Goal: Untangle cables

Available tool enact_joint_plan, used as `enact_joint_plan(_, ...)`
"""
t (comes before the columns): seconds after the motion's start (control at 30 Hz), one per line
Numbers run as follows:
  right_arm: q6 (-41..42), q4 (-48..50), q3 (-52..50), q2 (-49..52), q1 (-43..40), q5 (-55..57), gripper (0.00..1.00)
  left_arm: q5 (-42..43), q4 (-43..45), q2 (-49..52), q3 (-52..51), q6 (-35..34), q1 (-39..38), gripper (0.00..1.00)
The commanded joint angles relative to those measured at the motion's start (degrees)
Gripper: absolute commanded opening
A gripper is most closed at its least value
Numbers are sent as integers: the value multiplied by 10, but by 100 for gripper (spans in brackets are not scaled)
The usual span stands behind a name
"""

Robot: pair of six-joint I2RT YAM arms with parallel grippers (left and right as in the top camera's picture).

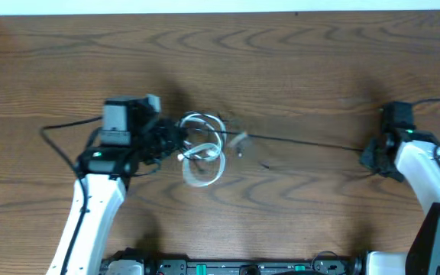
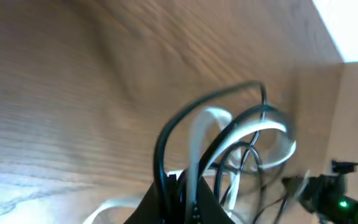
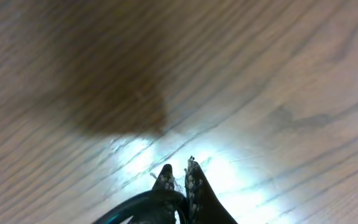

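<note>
I'm holding the left fingers (image 2: 179, 205) clenched on the thin white cable (image 1: 205, 156) looped at the middle of the brown wood-grain bench (image 1: 296, 61), anchoring it, while the right fingers (image 3: 199, 190) are pinching the thin black cable (image 1: 304, 143) by its far end, stretching it taut rightward to free it.
</note>
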Motion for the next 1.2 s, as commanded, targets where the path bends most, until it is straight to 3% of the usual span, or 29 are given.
enact_joint_plan(0.0,4,4,-5,3,-47,47,1,-54,-6,-24,3,16,63,7)
enact_joint_plan(0.2,-3,28,-5,3,-70,-54,1,1,-7,-28,3,16,89,7)
enact_joint_plan(0.5,-195,121,-5,3,-21,-441,1,41,11,-28,3,25,16,8)
enact_joint_plan(0.67,-249,133,-5,3,38,-550,24,40,40,-27,3,35,-61,8)
enact_joint_plan(0.87,-340,144,-5,3,118,-732,27,41,93,-27,3,35,-132,8)
enact_joint_plan(0.97,-330,174,-5,3,151,-807,34,40,118,-27,3,35,-159,7)
enact_joint_plan(1.17,-212,258,-5,3,201,-861,51,36,139,-22,3,31,-188,8)
